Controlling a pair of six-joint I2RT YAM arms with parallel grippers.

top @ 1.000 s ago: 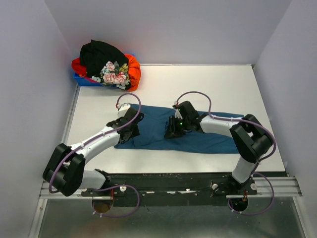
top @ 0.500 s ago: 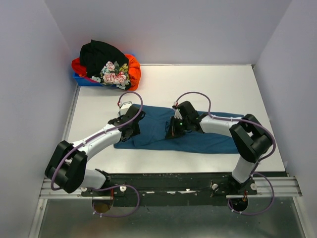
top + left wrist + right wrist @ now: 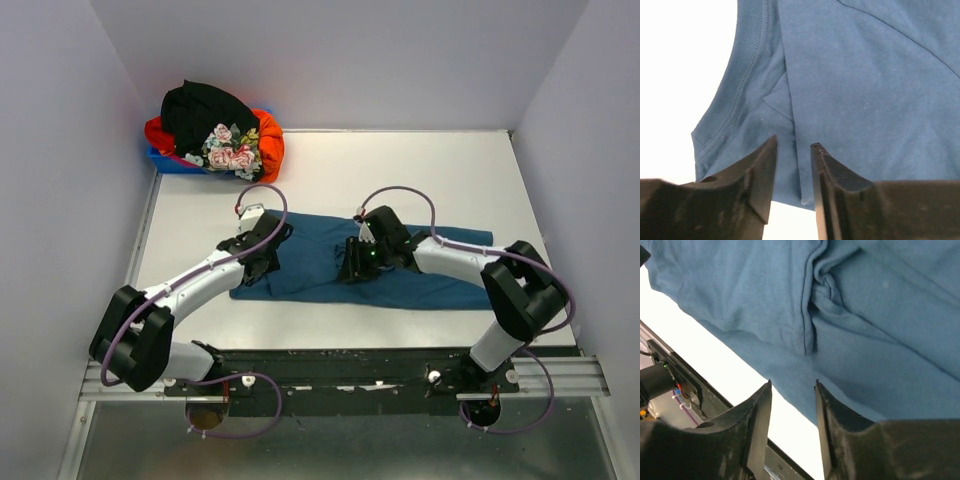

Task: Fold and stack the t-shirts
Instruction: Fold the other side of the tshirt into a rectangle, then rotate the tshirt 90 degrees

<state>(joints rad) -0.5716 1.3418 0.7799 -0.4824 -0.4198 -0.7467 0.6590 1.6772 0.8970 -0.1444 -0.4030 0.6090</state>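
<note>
Got the teal shirt (image 3: 315,262) flat on the bench (image 3: 400,170), right under both tools. Seeing the left tool (image 3: 794,145) parted just above a fold by the collar, pinching nothing. Same with the right tool (image 3: 792,385), parted over a bunched hem.

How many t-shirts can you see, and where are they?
4: a teal-blue t-shirt flat mid-table; a black t-shirt, an orange-red t-shirt and a floral t-shirt heaped on the blue bin, far left. More may be hidden.
</note>
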